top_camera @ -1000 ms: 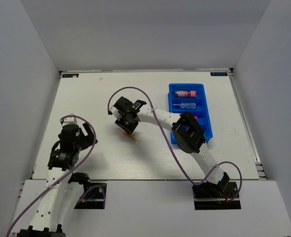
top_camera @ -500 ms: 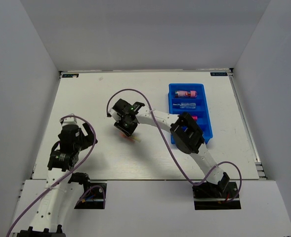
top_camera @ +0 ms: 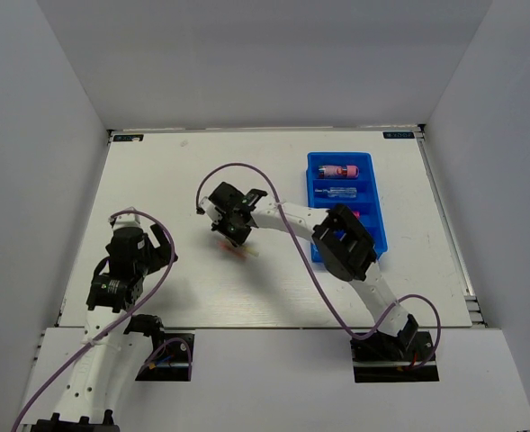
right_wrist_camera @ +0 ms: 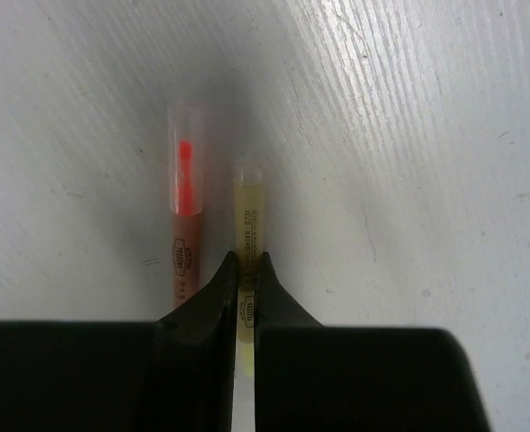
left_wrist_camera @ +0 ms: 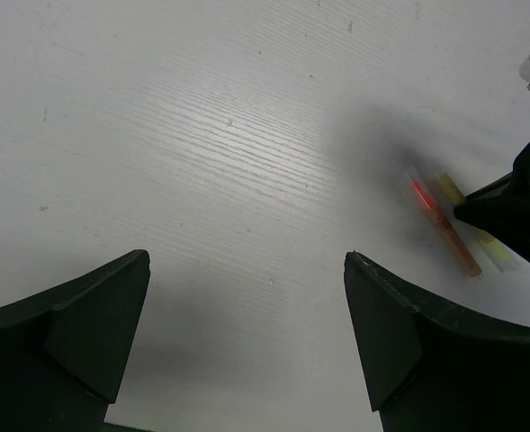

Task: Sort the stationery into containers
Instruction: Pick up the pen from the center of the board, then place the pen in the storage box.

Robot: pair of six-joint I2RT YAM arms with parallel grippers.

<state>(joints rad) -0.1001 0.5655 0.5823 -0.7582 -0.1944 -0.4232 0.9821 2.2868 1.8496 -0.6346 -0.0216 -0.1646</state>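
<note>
Two thin highlighters lie side by side on the white table: a yellow highlighter (right_wrist_camera: 248,216) and an orange highlighter (right_wrist_camera: 184,225) to its left. My right gripper (right_wrist_camera: 247,259) is shut on the yellow one, its jaws pinching the barrel while it lies on the table. From above, the right gripper (top_camera: 236,236) sits at mid-table over the yellow highlighter. The blue bin (top_camera: 311,193) stands to the right, with a pink tube (top_camera: 341,171) and a clear pen (top_camera: 339,192) in its far compartments. My left gripper (left_wrist_camera: 247,270) is open and holds nothing.
The left gripper (top_camera: 161,241) hovers over the table's left part, well away from the highlighters. The right arm's elbow (top_camera: 341,241) overlaps the bin's near end. Grey walls surround the table on three sides.
The right gripper's jaws have closed onto the yellow highlighter. The left arm has stayed where it was.
</note>
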